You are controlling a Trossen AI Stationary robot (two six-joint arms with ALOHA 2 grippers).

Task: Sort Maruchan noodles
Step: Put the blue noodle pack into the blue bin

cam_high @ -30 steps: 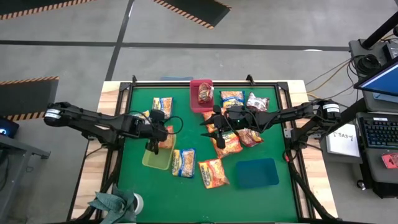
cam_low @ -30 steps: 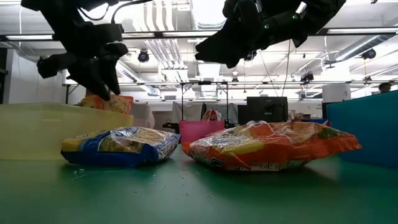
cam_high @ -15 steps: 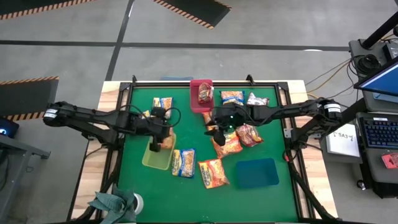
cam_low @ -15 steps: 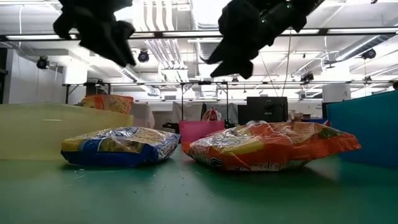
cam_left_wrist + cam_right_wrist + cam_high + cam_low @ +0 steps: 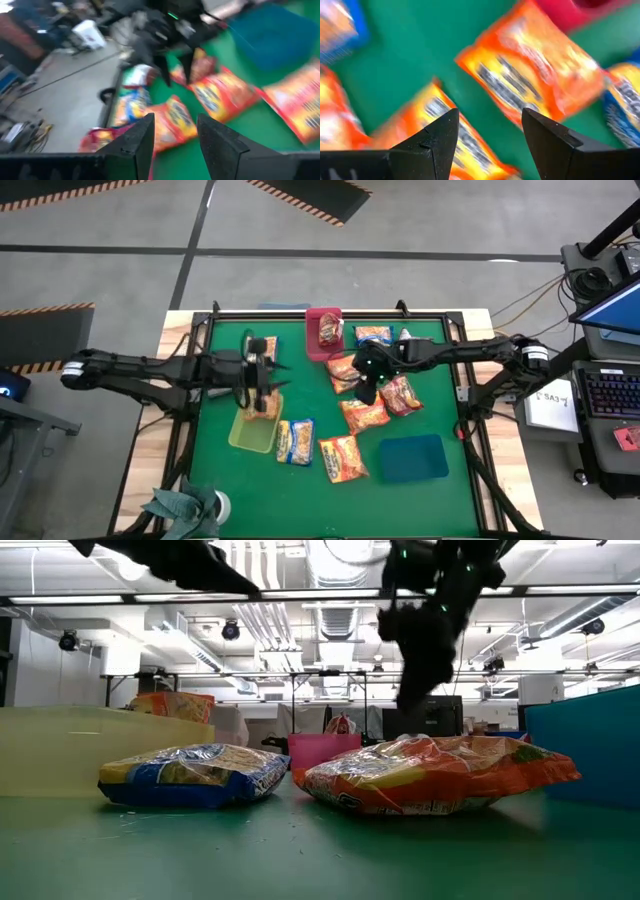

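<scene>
The Maruchan noodles lie scattered on the green table. An orange packet (image 5: pixel 266 406) rests propped up in the yellow-green tray (image 5: pixel 250 436). My left gripper (image 5: pixel 264 376) hovers open above that tray, nearly level, with nothing between its fingers (image 5: pixel 144 136). My right gripper (image 5: pixel 363 390) points steeply down, open, above two orange packets (image 5: pixel 345 374) (image 5: pixel 365 417) at mid-table and clear of them; the right wrist view shows them (image 5: pixel 535 75) beyond the gripper (image 5: pixel 490 131). A packet (image 5: pixel 329 330) lies in the red tray (image 5: pixel 322 350).
The blue tray (image 5: pixel 412 458) stands at the near right. Blue-and-yellow packets (image 5: pixel 262 346) (image 5: pixel 296 440), an orange one (image 5: pixel 343 458) and a dark red one (image 5: pixel 403 394) lie loose on the mat. A plant (image 5: pixel 185 508) sits at the near left corner.
My left gripper has risen from the orange packet in the yellow-green tray and tipped up toward level; the packet stays in the tray. My right gripper has tipped from nearly level to pointing steeply down over the orange packets at mid-table.
</scene>
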